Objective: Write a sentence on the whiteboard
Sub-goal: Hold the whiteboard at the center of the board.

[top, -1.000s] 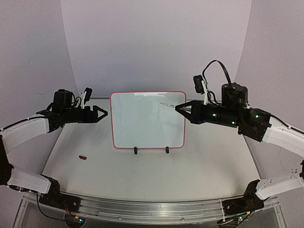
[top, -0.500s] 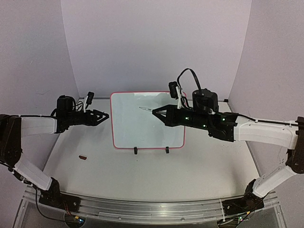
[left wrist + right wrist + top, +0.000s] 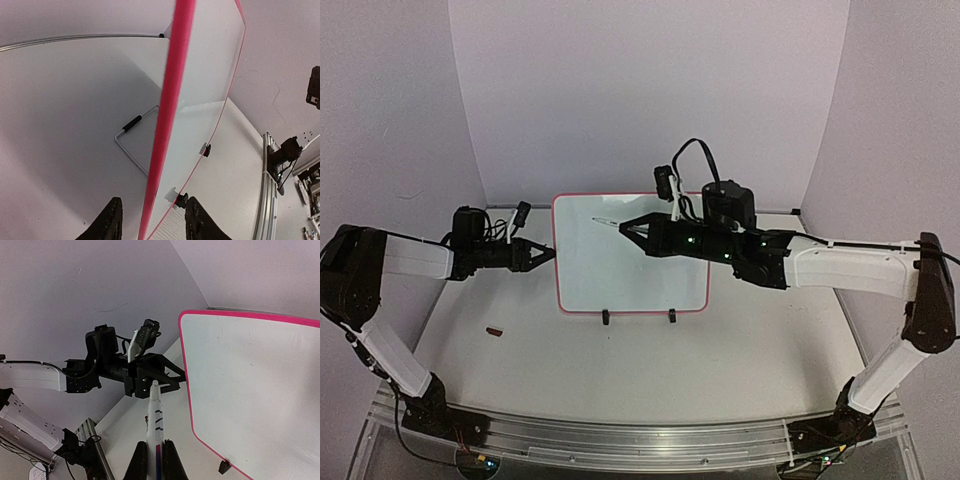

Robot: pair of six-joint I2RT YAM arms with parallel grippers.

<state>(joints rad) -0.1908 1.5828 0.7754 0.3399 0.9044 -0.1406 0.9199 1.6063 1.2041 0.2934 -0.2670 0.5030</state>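
The whiteboard [image 3: 632, 255] stands near the middle of the counter [image 3: 740, 350], leaning back a little, its pink-red border all around and two black clips [image 3: 605, 317] on its lower edge. From the left wrist a wire stand [image 3: 131, 131] shows behind it, resting on the counter. The left fingers [image 3: 540, 252] reach in at the board's left edge and straddle it, one on the back side and one on the front. A sliver of space shows beside the pink border, so they are released rather than clamped. The right fingers [image 3: 632, 228] are clenched on a white marker [image 3: 154, 412], which sticks out ahead of them toward the upper left part of the board. Whether its tip meets the white face I cannot tell. A small brown scrap [image 3: 495, 331] lies on the counter, well apart from the board, near the left side.
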